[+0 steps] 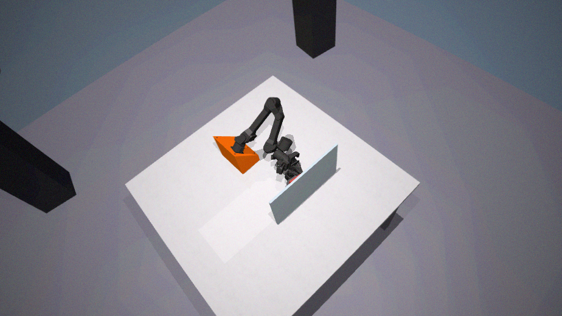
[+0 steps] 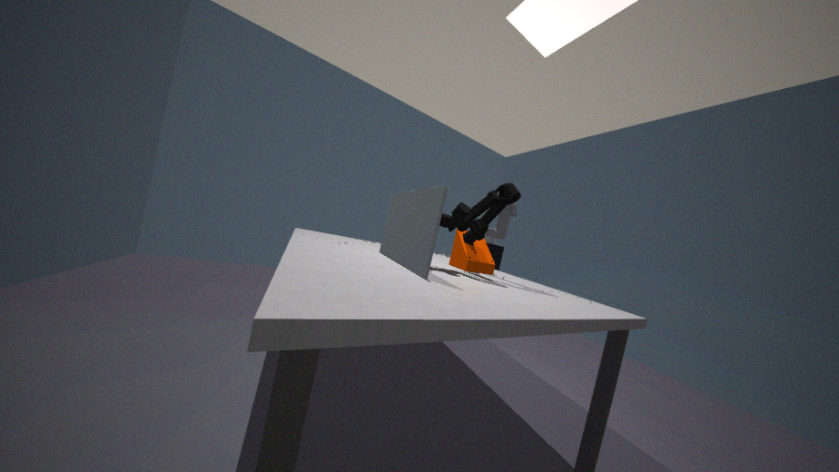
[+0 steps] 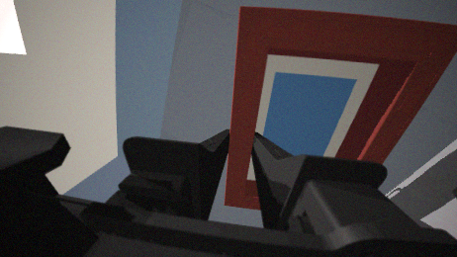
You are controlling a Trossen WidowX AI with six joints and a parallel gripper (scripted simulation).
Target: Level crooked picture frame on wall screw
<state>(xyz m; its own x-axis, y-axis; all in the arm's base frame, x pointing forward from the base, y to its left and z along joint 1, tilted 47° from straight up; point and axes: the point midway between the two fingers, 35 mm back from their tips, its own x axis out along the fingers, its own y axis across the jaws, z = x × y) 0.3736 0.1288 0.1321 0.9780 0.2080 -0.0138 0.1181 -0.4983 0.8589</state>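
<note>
The picture frame (image 3: 335, 37) is red with a cream mat and a blue centre, seen from a slant in the wrist view. A small red bit of the frame (image 1: 294, 178) shows beside the wall panel in the top view. My gripper (image 3: 240, 134) is shut on the frame's red side bar, with one black finger on each side of it. The screw and the notched strip are hidden behind the frame. The exterior view shows only the panel's back, so the frame is hidden there. From this slanted view I cannot tell how level the frame hangs.
The upright grey-blue wall panel (image 1: 308, 186) (image 2: 410, 229) stands on the white table (image 1: 173, 204) (image 2: 346, 293). The orange arm base (image 1: 242, 161) (image 2: 469, 258) stands on the table on the arm's side of the panel. The arm's folded links rise between base and panel.
</note>
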